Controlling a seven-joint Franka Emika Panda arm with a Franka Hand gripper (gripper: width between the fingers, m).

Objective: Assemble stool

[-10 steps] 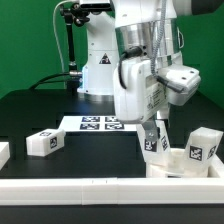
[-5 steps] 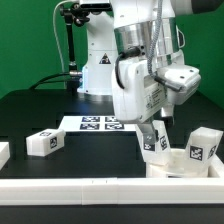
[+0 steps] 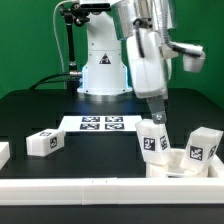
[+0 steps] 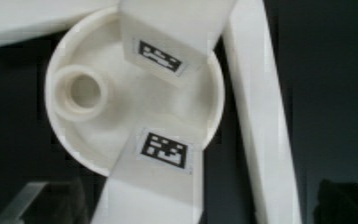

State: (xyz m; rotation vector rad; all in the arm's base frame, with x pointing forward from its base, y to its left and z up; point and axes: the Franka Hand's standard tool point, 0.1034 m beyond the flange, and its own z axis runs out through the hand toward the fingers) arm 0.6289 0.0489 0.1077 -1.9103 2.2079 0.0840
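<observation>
Change: our gripper [image 3: 159, 114] has released the leg [image 3: 152, 139] and risen; jaws wide, empty
Stool: seat [image 3: 176, 164] near, the exterior view's right, leg upright in it
Next: we fetch the loose leg [image 3: 42, 142], the exterior view's left

1. A black table [image 3: 30, 108] fills the lower half of the exterior view.
2. The marker board [image 3: 100, 123] lies flat near its centre.
3. A long white rail [image 3: 80, 186] runs along the bottom edge.
4. A black post [image 3: 69, 45] stands at the upper left.

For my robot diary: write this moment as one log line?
gripper: open, above upright leg | upright leg: on seat | loose leg: on table
</observation>
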